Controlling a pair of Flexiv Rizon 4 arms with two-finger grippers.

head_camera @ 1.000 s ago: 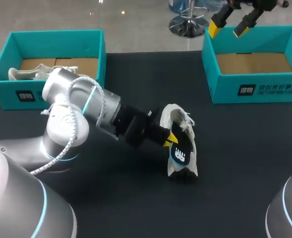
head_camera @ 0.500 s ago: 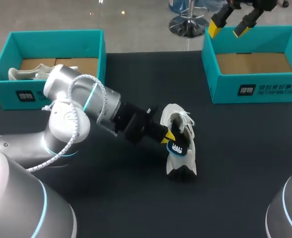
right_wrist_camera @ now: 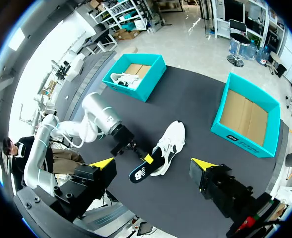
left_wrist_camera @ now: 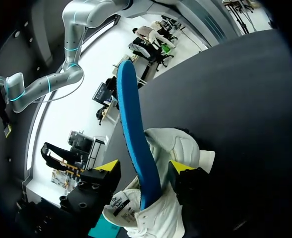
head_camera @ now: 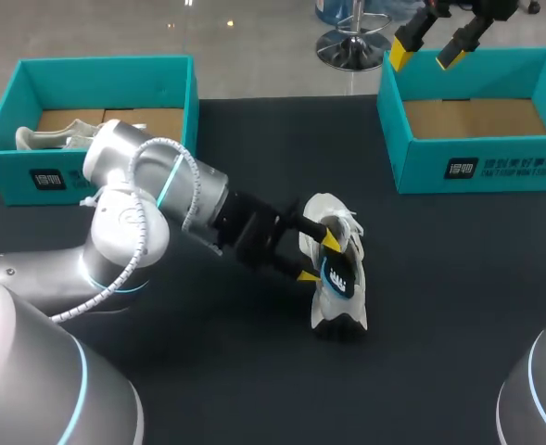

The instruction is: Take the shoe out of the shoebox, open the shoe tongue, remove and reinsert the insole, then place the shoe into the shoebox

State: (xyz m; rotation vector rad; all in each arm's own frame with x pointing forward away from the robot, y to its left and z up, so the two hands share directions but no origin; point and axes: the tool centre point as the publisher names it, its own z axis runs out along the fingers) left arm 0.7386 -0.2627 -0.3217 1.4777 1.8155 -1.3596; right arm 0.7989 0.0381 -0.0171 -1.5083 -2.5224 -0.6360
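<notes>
A white shoe [head_camera: 339, 320] stands on its sole in the middle of the black table [head_camera: 439, 306]. A dark insole [head_camera: 339, 275] with a white logo stands partly inside its opening. My left gripper [head_camera: 318, 260] is open, one yellow tip on each side of the insole. In the left wrist view the insole's blue underside [left_wrist_camera: 136, 144] rises between the fingers of the left gripper [left_wrist_camera: 145, 166] with a gap on both sides. My right gripper [head_camera: 430, 42] hangs open high over the far right box, and its wrist view takes in the shoe [right_wrist_camera: 171, 141] from above.
A teal shoebox [head_camera: 476, 171] with a bare cardboard floor stands at the back right. Another teal box [head_camera: 96, 171] at the back left holds a second pale shoe [head_camera: 55, 137]. My left arm [head_camera: 152, 199] lies across the table's left half.
My left gripper has gone from shut on the insole to open, letting it go. The insole now sits a little deeper in the shoe. The right arm has not moved.
</notes>
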